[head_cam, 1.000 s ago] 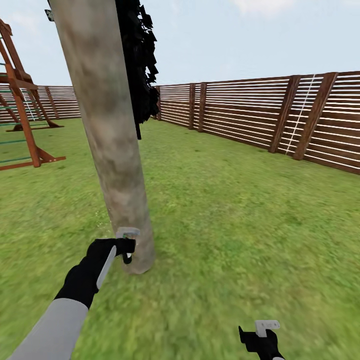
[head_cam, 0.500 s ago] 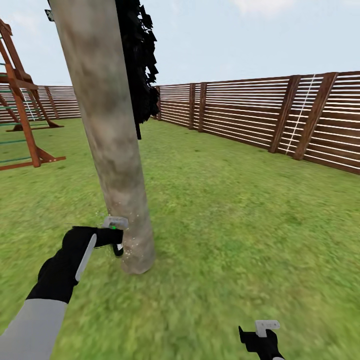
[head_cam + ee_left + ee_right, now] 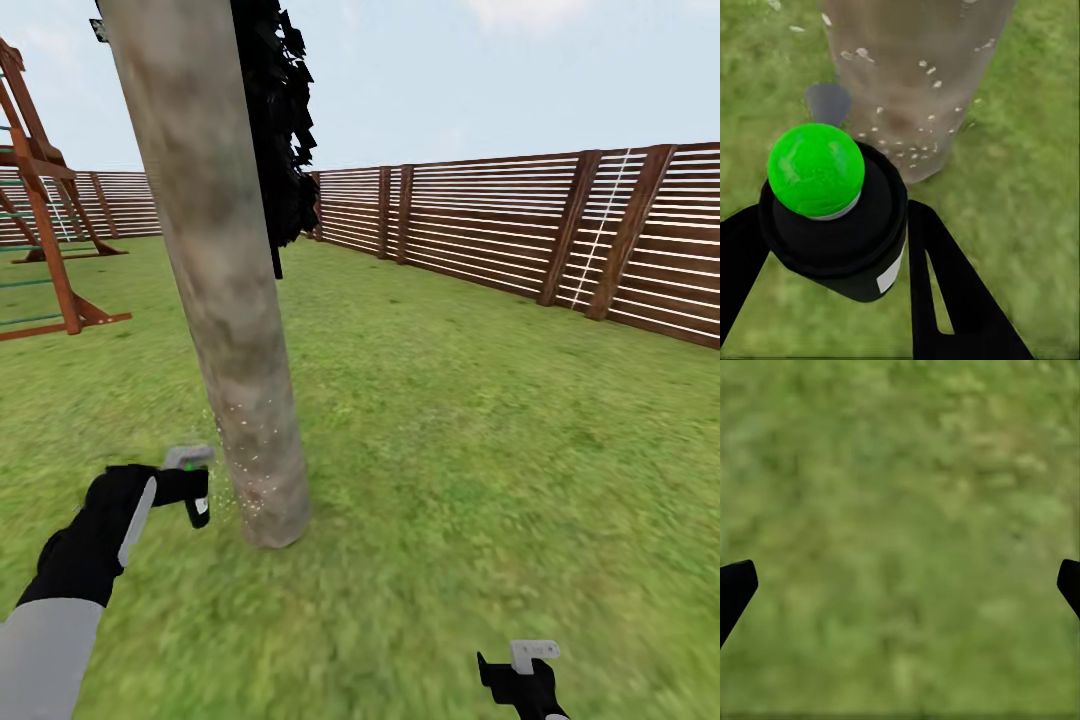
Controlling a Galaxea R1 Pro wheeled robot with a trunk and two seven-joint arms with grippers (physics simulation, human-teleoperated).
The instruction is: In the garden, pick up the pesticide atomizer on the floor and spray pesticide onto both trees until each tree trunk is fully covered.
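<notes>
A thick pale tan-grey tree trunk (image 3: pixel 225 300) rises just ahead of me, with its base in the grass. White pesticide specks (image 3: pixel 250 450) dot its lowest part, and they also show in the left wrist view (image 3: pixel 916 150) on the trunk (image 3: pixel 922 60). My left gripper (image 3: pixel 192 485) is shut on the pesticide atomizer (image 3: pixel 199 503), a short way left of the trunk's base. The atomizer (image 3: pixel 832 217) is a black bottle with a round green top, held between the two black fingers (image 3: pixel 945 285). My right gripper (image 3: pixel 530 668) hangs low over the grass, open and empty (image 3: pixel 900 585).
A slim black-leaved tree (image 3: pixel 278 130) stands behind the trunk. A brown slat fence (image 3: pixel 500 220) runs along the right and back of the lawn. A wooden play frame (image 3: pixel 40 220) stands at the far left. Grass (image 3: pixel 470 440) spreads wide to the right.
My left gripper has drawn back leftward from the trunk's base with the atomizer in it. More white specks now show on the lower trunk. The right arm has not moved.
</notes>
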